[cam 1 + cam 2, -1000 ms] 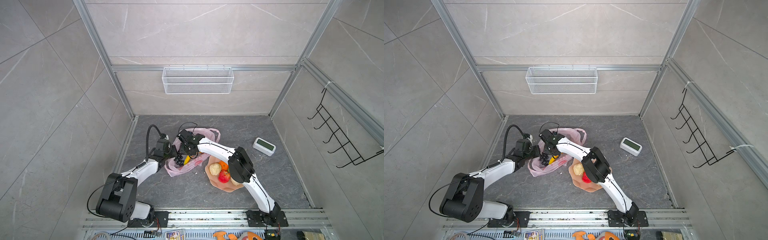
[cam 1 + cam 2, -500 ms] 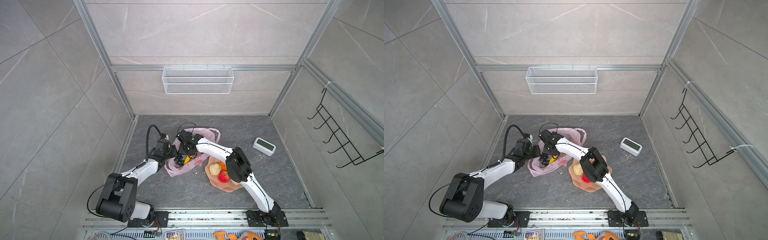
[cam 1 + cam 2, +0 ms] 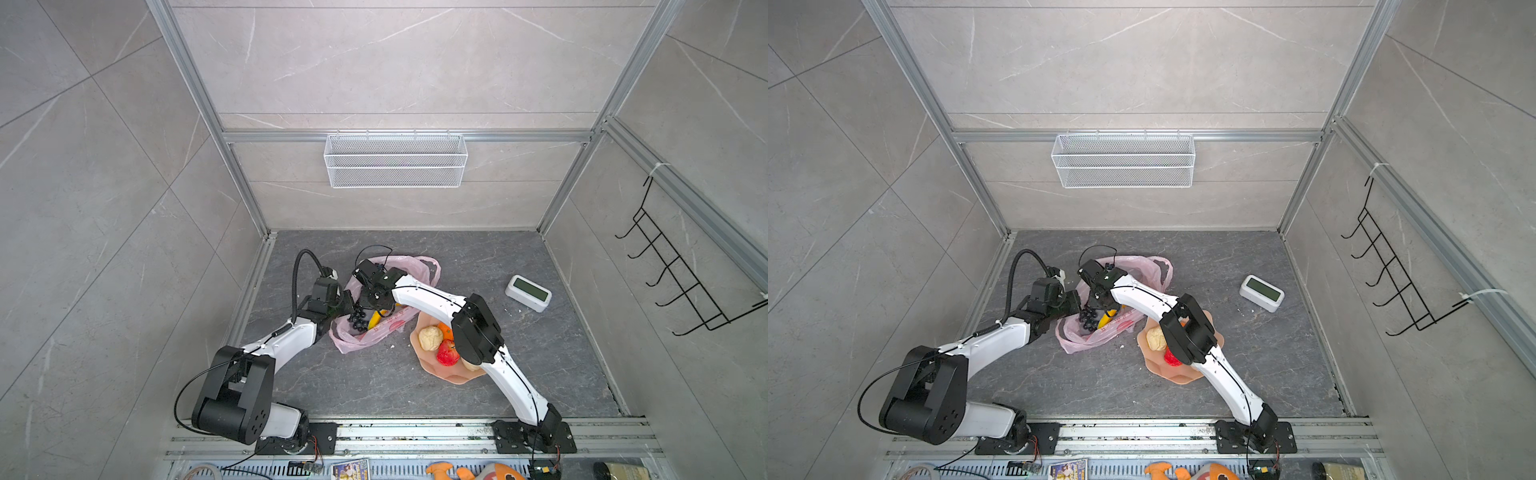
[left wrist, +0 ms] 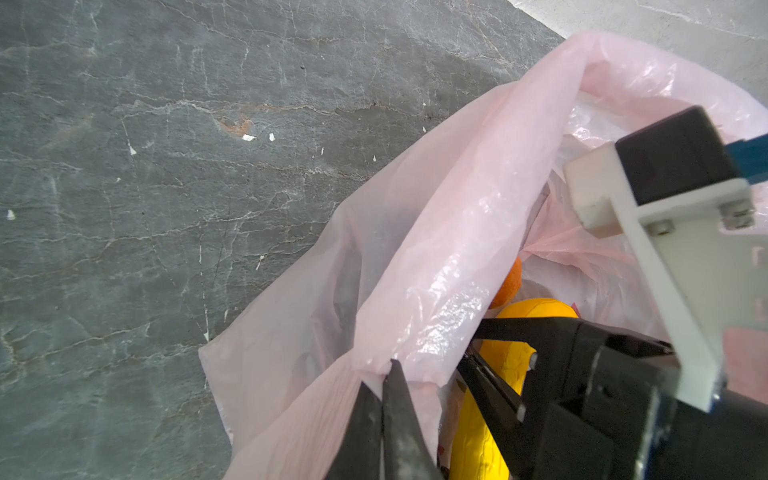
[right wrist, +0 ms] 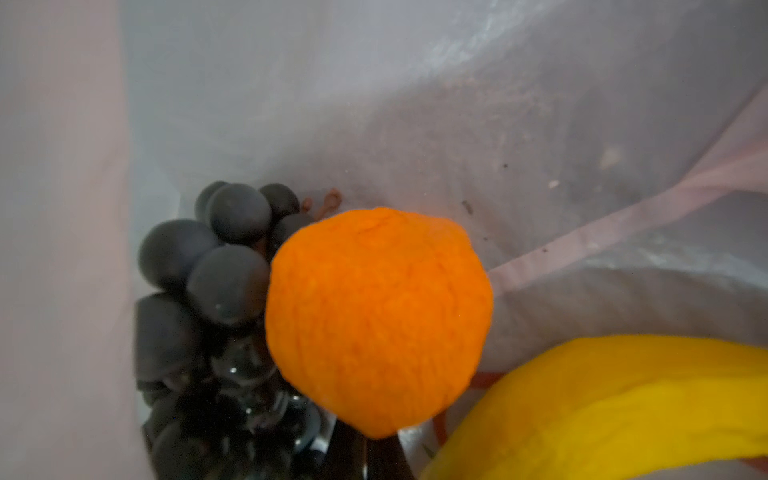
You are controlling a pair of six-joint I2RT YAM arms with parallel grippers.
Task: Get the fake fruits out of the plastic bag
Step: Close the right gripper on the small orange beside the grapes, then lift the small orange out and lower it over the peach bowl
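Down on the floor [image 3: 374, 386], left gripper [image 4: 382, 395] is pinching the bag [image 4: 436, 249] rim while right gripper [image 3: 368, 308], shut, is pointing six o'clock, tangerine [image 5: 378, 320] just beyond its tips.

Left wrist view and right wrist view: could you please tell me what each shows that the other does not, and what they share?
Only the left wrist view shows the grey floor and the left claw pinching the plastic bag at its rim. Only the right wrist view shows the dark grape bunch. Both show the bag's pink film, the yellow banana and an orange tangerine, which fills the middle of the right wrist view.
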